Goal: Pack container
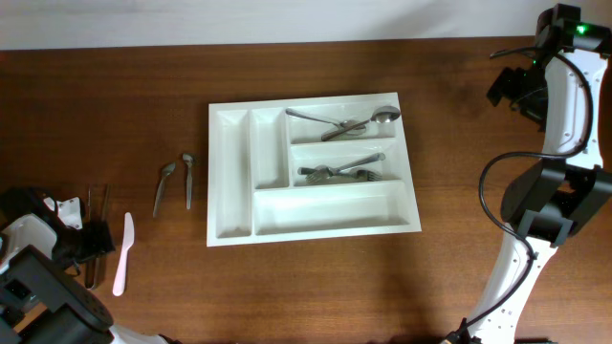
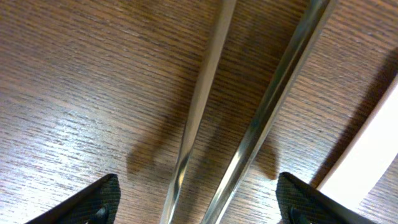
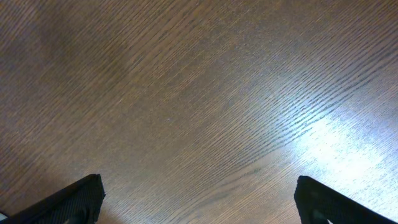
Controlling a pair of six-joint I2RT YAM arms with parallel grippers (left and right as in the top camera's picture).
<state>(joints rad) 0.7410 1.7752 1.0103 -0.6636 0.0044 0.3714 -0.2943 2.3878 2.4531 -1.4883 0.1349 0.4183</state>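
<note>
Pick step. Left gripper (image 2: pixel 199 198) wide open, empty, straddling two steel utensils (image 2: pixel 199 106) well left of the tray (image 1: pixel 325 205) at centre. Right gripper (image 3: pixel 199 193) open, empty. Next, probably: close on both utensils, then carry them to the tray.

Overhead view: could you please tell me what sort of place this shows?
Probably a robot lab bench: wooden table, cutlery tray, left arm and right arm.

Lying in tray (image 1: pixel 229 172), top long compartment: cutlery (image 1: pixel 386 116); middle one: forks (image 1: pixel 344 172). Resting on table (image 1: pixel 96 96) just left of tray: two spoons (image 1: pixel 163 191); farther left, nearer front: knife (image 1: pixel 122 250).
</note>
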